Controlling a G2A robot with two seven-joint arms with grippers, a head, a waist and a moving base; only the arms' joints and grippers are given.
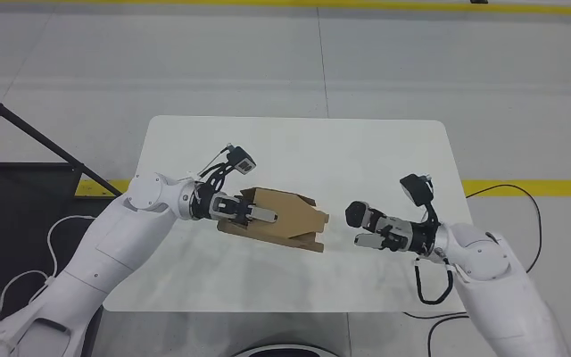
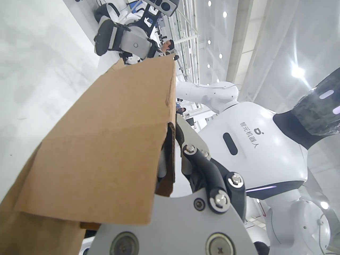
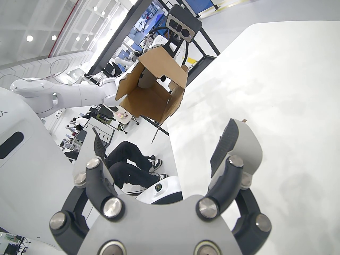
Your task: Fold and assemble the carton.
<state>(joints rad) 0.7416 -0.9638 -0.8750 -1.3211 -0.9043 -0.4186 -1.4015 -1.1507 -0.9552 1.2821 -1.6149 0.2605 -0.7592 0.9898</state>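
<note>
A brown carton (image 1: 287, 223) is partly unfolded into a tube and held well above the white table (image 1: 375, 161), left of centre. My left gripper (image 1: 264, 214) is shut on one cardboard wall at the carton's left end. In the left wrist view that wall (image 2: 101, 147) runs between the jaws, with one finger (image 2: 186, 139) pressed against its edge. My right gripper (image 1: 359, 227) is open a short way to the right of the carton, apart from it. In the right wrist view the carton's open end (image 3: 151, 99) faces my right gripper (image 3: 162, 144), whose fingers hold nothing.
The table's far half and right side are bare white surface. A black stand leg (image 1: 53, 147) slants across the floor beyond the table's left edge. A dark cable (image 1: 526, 192) loops on the floor to the right.
</note>
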